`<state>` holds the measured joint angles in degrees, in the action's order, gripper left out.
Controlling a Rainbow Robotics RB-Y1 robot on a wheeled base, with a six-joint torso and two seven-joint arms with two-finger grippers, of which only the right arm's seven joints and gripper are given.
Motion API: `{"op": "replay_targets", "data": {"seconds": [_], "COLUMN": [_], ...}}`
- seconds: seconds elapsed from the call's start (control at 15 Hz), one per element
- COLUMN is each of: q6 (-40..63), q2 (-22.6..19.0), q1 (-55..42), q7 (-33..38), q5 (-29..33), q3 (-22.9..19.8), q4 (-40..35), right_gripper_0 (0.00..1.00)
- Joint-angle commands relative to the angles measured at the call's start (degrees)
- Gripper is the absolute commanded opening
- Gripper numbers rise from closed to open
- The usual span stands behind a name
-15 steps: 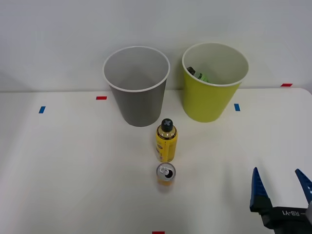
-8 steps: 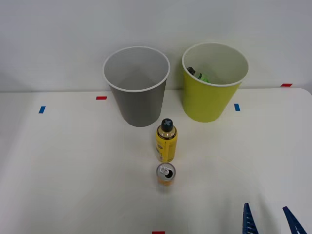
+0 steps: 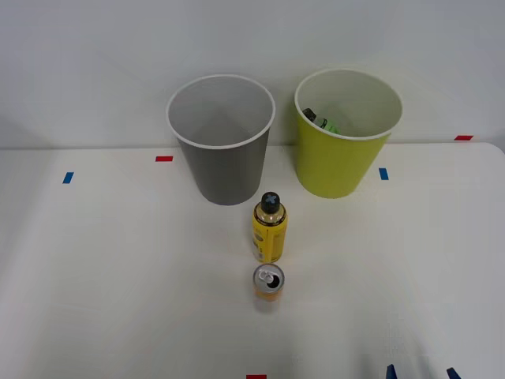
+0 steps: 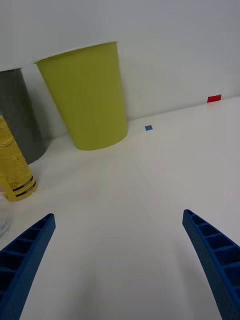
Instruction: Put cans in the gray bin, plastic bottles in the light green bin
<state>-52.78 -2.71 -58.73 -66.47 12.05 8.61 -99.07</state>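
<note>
A short can [image 3: 268,282] with a silver top and orange body stands upright at the table's middle front. Just behind it stands a yellow bottle [image 3: 269,230] [image 4: 14,170] with a black cap. The gray bin [image 3: 221,138] [image 4: 15,115] is behind them to the left, and I see nothing inside it. To its right, the light green bin [image 3: 347,142] [image 4: 87,95] holds a green plastic bottle [image 3: 322,121] with a black cap. My right gripper [image 3: 420,374] [image 4: 117,217] is open and holds nothing, low at the front right, well clear of the can.
Small red tape marks [image 3: 164,159] and blue tape marks [image 3: 383,174] [image 4: 148,128] dot the white table. A pale wall rises right behind the bins. Bare table lies between my gripper and the light green bin.
My right gripper has drawn back toward the front edge of the front view, so just its fingertips remain there. The can, the bottles and the bins have not moved.
</note>
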Motion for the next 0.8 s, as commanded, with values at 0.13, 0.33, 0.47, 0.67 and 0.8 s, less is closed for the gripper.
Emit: {"op": "replay_targets", "data": {"seconds": [0.13, 0.33, 0.47, 0.67, 0.8], "q6": [-7.3, -7.3, -7.3, -5.8, -5.8], "q2": [0.5, 0.5, 0.3, 0.5, 0.5], "q1": [3.2, 3.3, 4.2, 6.8, 7.0], "q7": [-2.8, -13.3, -18.6, -19.8, -19.9], "q5": [0.2, -0.5, -1.5, -1.8, -2.3], "q3": [-1.3, -1.1, -1.0, -0.5, -0.4], "q4": [7.3, 8.5, 8.5, 8.6, 8.6], "right_gripper_0": [0.87, 0.88, 0.88, 0.87, 0.88]}}
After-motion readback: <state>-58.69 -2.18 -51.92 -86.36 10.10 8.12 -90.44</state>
